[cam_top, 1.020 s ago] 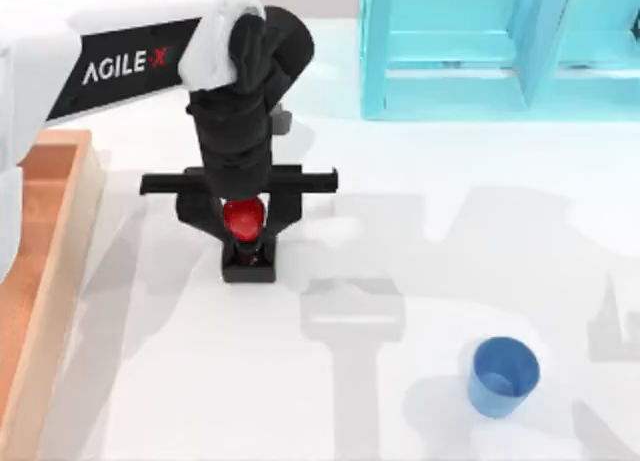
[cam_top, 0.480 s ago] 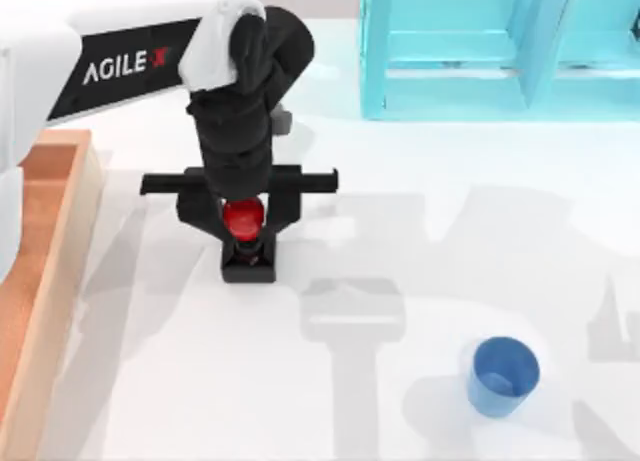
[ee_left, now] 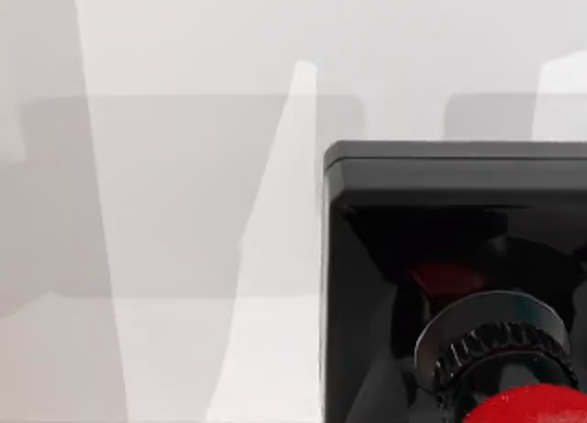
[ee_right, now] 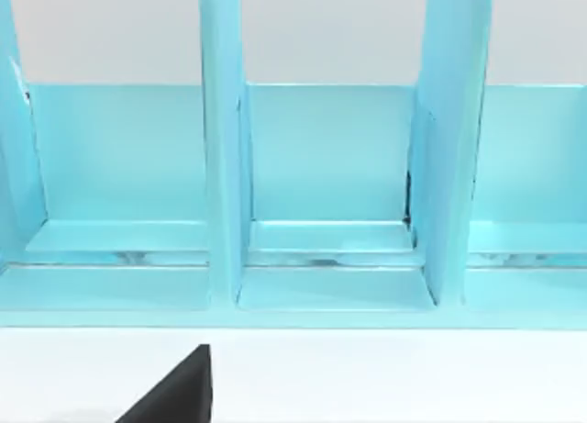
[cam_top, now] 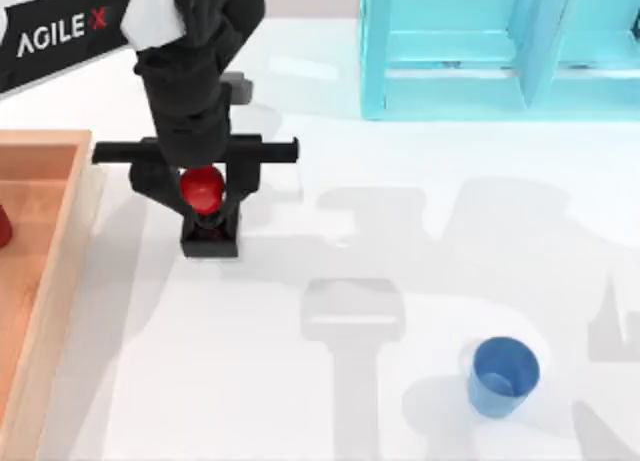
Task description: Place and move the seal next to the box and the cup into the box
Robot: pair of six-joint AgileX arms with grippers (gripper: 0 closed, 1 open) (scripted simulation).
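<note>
My left gripper (cam_top: 203, 193) is shut on the round red knob of the seal (cam_top: 210, 237). The seal's black square base hangs below the fingers, a short way right of the box (cam_top: 62, 281). In the left wrist view the seal (ee_left: 440, 258) shows close up over white table, with the knob at the frame's edge. The box is a light-brown wooden tray along the table's left side. Far from both, the blue cup (cam_top: 503, 376) stands upright at the front right. A black part of my right gripper (ee_right: 179, 391) shows in the right wrist view.
A cyan shelf unit (cam_top: 500, 51) stands at the back right, and its open compartments (ee_right: 326, 166) face the right wrist camera. A dark red object (cam_top: 3, 226) sits inside the box at the picture's left edge. White table lies between seal and cup.
My left arm has carried the seal to the left and slightly back, toward the box. More of the box has come into view. The cup has not moved.
</note>
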